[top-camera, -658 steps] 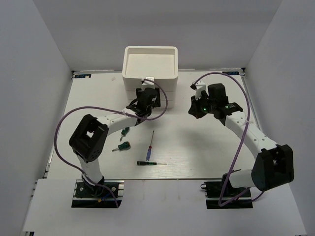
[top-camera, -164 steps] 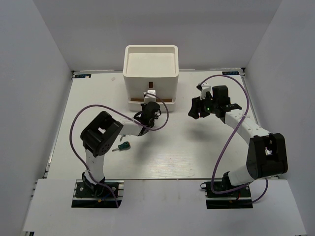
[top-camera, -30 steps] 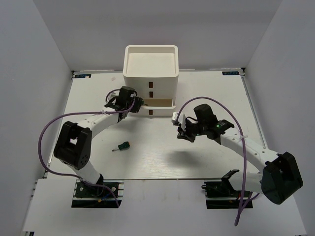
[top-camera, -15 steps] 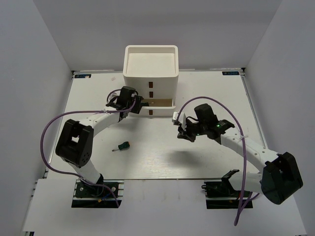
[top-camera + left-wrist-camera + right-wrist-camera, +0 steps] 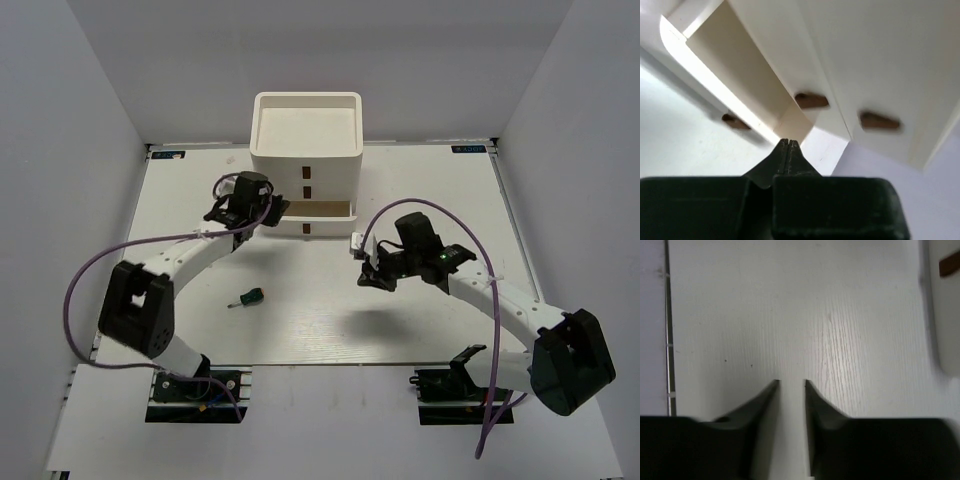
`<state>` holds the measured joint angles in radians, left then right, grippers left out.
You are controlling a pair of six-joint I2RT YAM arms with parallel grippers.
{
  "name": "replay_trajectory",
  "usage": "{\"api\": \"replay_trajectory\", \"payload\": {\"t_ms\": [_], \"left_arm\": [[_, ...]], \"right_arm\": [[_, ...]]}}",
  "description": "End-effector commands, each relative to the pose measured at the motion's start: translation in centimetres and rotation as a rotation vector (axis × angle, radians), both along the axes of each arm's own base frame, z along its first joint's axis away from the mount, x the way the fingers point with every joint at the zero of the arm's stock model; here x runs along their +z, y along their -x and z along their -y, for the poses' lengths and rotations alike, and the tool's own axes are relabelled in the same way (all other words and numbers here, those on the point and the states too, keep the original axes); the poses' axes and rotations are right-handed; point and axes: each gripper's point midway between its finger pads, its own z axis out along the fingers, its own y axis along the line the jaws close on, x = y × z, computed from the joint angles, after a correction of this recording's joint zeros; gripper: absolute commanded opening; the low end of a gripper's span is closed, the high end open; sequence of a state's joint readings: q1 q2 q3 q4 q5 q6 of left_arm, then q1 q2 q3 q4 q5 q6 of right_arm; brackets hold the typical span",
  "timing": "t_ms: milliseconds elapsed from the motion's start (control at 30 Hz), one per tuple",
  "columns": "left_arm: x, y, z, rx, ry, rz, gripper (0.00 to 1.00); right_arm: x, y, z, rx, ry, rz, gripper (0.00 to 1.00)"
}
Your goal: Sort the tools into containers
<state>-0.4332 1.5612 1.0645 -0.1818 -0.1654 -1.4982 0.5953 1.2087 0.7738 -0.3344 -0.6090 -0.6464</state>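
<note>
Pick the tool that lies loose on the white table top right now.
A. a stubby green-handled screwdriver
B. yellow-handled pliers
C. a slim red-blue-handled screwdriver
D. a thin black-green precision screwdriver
A: the top view shows a single loose tool, a stubby green-handled screwdriver, lying on the white table; no other tool shows on it.

The organizer (image 5: 335,175) stands behind the screwdriver (image 5: 251,296) on the table (image 5: 330,325).

Right hand (image 5: 791,384) slightly parted, over table (image 5: 840,315)
</note>
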Motion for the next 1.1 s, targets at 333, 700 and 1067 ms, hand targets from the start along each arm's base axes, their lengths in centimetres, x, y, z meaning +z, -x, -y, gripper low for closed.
{"api": "replay_trajectory", "payload": {"t_ms": [333,700,1067], "left_arm": [[0.5,19.2,-14.2,-0.168,-0.623,-0.198,0.69],[0.3,25.6,-17.8,-0.021,-0.550,-0.195,0.75],[0.4,27.0,-18.6,0.019,-0.524,-0.197,0.75]], "right_arm": [[-2.3,-4.9,-13.7,0.412,-0.043,0.212,0.86],[-5.4,-2.1,-24.2,0.574,0.011,0.192,0.79],[-8.2,2.3,-25.4,0.633,0.055,0.169,0.79]]}}
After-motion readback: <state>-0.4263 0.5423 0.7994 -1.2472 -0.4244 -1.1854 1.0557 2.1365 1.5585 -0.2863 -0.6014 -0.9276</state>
